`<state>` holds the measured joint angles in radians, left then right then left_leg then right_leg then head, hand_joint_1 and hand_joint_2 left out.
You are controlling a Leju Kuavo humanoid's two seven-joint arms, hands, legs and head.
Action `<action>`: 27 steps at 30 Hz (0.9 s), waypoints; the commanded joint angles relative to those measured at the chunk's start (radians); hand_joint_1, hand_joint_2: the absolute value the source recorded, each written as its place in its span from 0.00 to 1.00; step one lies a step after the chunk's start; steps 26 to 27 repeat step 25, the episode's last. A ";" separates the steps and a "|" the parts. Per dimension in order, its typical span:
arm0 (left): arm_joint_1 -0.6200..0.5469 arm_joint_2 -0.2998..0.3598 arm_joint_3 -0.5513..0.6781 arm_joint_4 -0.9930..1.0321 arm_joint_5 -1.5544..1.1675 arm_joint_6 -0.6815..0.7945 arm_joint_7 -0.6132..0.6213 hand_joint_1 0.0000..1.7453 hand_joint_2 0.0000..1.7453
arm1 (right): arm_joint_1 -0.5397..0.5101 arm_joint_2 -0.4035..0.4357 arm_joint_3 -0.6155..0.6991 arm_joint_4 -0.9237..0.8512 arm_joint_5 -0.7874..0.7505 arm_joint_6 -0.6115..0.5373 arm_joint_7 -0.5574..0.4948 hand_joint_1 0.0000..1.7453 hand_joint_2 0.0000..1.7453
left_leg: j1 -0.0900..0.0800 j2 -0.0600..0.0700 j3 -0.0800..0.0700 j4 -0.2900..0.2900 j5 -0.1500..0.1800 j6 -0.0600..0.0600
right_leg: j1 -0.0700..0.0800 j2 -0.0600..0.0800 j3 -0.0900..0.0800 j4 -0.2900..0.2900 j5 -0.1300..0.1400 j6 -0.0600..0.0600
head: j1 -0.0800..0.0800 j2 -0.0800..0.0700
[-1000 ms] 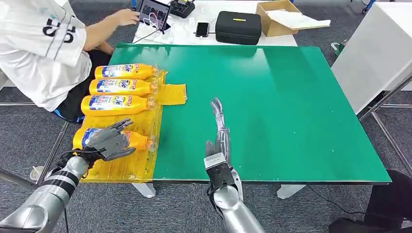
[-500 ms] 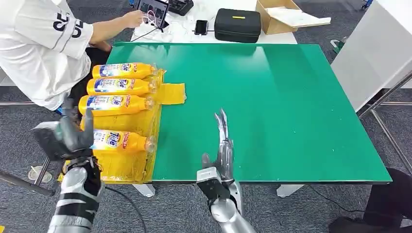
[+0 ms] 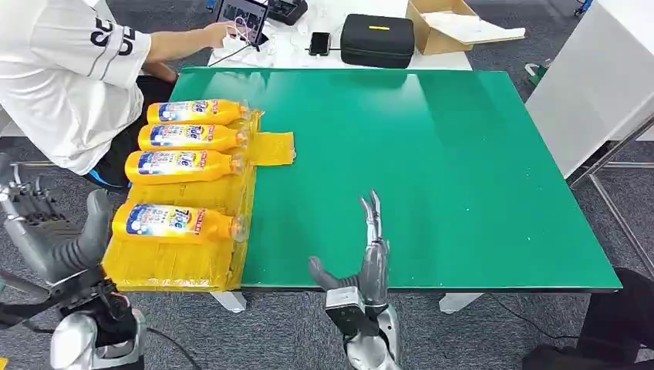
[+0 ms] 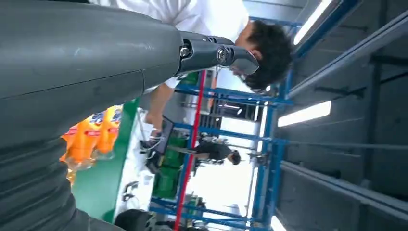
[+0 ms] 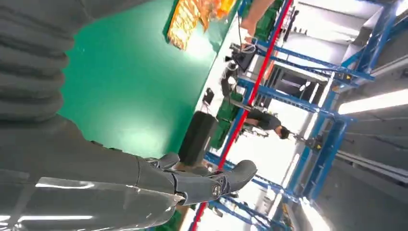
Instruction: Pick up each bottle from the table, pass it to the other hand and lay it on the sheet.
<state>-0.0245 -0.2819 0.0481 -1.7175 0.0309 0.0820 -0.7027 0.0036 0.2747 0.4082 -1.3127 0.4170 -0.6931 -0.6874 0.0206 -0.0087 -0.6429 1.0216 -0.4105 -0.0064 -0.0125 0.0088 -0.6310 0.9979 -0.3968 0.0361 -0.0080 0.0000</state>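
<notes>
Nearest, the left hand hangs off the table's corner, fingers released, holding nothing; the right hand is held up open, well above the near edge. Four yellow bottles lie side by side on the yellow sheet. Beyond sits one person.

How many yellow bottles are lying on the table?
4. All lie on the yellow sheet at the table's left edge: the farthest bottle, the second bottle, the third bottle, and the nearest bottle. None seems hidden.
</notes>
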 commanded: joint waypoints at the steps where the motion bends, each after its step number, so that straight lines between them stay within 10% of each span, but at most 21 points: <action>1: 0.205 0.007 -0.036 0.065 0.004 -0.023 0.005 0.00 1.00 | 0.193 0.047 -0.229 -0.284 0.050 -0.005 -0.011 0.00 1.00 | -0.001 -0.001 0.005 -0.002 -0.002 0.002 | -0.001 -0.002 0.005 -0.001 -0.003 -0.001 | 0.000 0.000; 27: 0.204 -0.028 -0.119 0.278 -0.003 -0.097 0.014 0.00 1.00 | 0.245 0.074 -0.313 -0.321 0.007 -0.005 -0.011 0.00 1.00 | -0.001 0.000 0.007 -0.001 -0.006 0.002 | 0.000 -0.001 0.006 -0.002 -0.004 -0.002 | 0.000 0.000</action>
